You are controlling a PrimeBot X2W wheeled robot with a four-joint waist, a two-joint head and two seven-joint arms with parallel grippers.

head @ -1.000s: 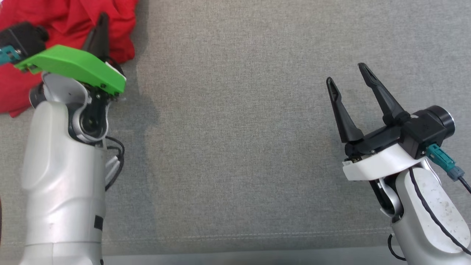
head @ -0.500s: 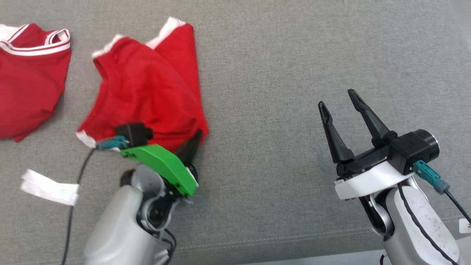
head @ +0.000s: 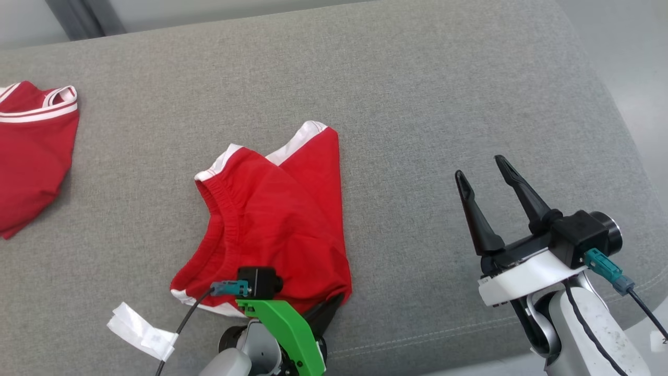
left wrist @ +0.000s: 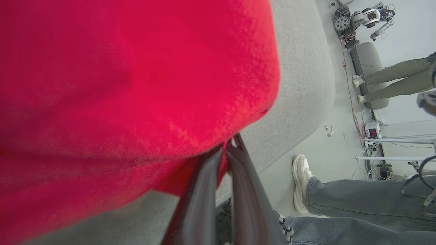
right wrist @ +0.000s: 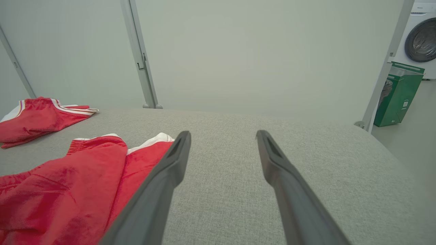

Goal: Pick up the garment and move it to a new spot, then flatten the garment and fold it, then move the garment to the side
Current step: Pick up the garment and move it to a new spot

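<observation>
The left gripper has its jaws pinched together on the near right corner of the red garment. Their tips are lost in the fold (the arm behind is cut off at the head view's bottom edge). The garment lies rumpled on the grey upholstered surface, its long axis running from the jaws away to white-trimmed far edges, leaning slightly left. The right gripper hangs well apart, jaws wide and holding nothing. A white paper tag lies near the garment's left corner, with no legible print. A second red garment is cut off at the left.
</observation>
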